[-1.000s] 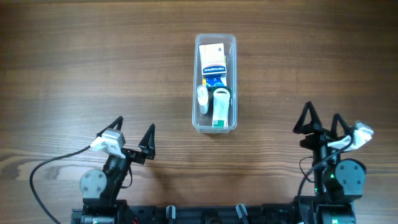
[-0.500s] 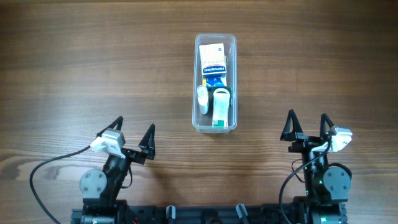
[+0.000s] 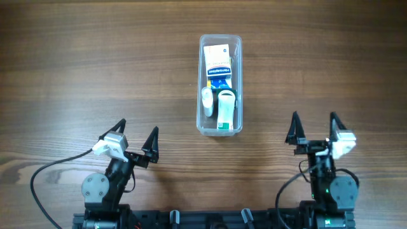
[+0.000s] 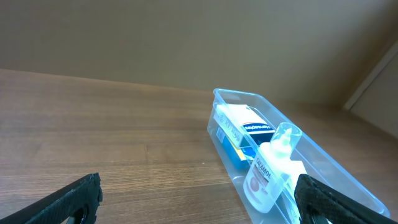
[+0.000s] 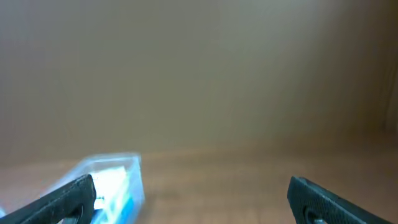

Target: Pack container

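Note:
The clear plastic container point(image 3: 220, 129) stands in the middle of the wooden table, long side running away from me. Inside lie a white and blue box point(image 3: 217, 63), a small white bottle point(image 3: 207, 100) and a white and green tube point(image 3: 225, 109). It also shows in the left wrist view point(image 4: 348, 180) with the bottle point(image 4: 266, 177) upright, and blurred in the right wrist view point(image 5: 134, 165). My left gripper point(image 3: 136, 138) is open and empty at the near left. My right gripper point(image 3: 312, 129) is open and empty at the near right. Both are well apart from the container.
The table is bare brown wood point(image 3: 95, 63) all round the container. A black cable point(image 3: 51, 172) loops beside the left arm's base at the near edge.
My right arm has shifted a little to the left, its gripper still open. The left arm and the container have not moved.

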`<action>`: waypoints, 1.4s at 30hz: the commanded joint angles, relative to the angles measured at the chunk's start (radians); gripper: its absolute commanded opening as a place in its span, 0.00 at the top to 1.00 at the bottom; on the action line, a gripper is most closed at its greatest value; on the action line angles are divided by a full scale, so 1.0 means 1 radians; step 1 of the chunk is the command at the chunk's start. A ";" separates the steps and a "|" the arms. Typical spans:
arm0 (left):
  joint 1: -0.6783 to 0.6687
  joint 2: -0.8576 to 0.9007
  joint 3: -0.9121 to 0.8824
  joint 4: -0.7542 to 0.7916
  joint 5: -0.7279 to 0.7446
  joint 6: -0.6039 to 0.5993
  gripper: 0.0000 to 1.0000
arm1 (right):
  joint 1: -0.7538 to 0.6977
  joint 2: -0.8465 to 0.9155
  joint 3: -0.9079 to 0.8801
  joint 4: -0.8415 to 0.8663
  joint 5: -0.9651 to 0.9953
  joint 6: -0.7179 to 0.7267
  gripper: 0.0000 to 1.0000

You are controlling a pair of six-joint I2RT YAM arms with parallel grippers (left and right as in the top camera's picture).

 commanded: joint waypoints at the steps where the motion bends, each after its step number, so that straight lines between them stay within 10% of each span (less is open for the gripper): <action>1: 0.008 -0.010 -0.008 0.002 -0.006 0.016 0.00 | 0.006 -0.014 -0.002 0.044 -0.021 -0.034 0.00; 9: 0.008 -0.010 -0.008 0.003 -0.006 0.016 0.00 | 0.006 -0.014 -0.001 -0.178 -0.024 -0.037 0.00; 42: 0.008 -0.010 -0.008 0.002 -0.006 0.016 0.00 | 0.005 -0.014 -0.001 -0.177 -0.035 -0.034 0.00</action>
